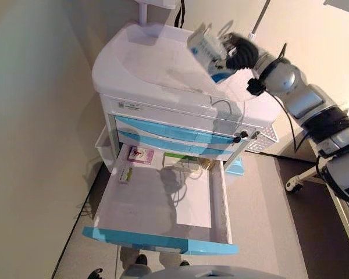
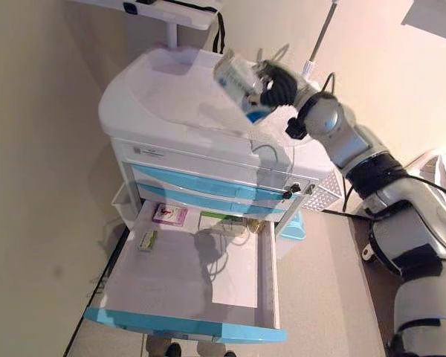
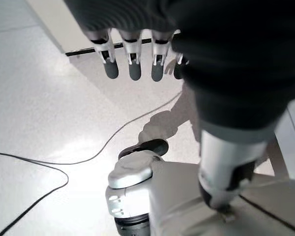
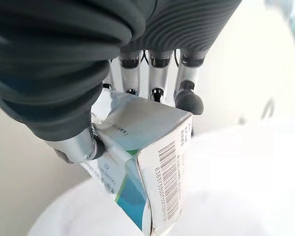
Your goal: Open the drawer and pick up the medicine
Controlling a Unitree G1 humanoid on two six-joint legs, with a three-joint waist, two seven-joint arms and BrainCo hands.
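My right hand (image 1: 239, 53) is raised over the top of the white and blue cart (image 1: 157, 67), its fingers and thumb curled round a white and blue medicine box (image 1: 208, 51). The right wrist view shows the same medicine box (image 4: 147, 162) pinched between thumb and fingers (image 4: 187, 98), its barcode end facing the camera. Below, the cart's bottom drawer (image 1: 157, 238) stands pulled out; a pink box (image 1: 141, 154), a small green and white box (image 1: 125, 174) and a green box (image 1: 180, 157) lie inside. My left hand (image 3: 132, 54) appears only in its wrist view, hanging over the floor with fingers straight.
A white wire basket (image 1: 262, 139) hangs on the cart's right side. Two shut blue drawers (image 1: 174, 133) sit above the pulled-out one. A beige wall (image 1: 35, 145) runs close along the cart's left. A wheeled stand's foot (image 1: 299, 177) is on the floor at right.
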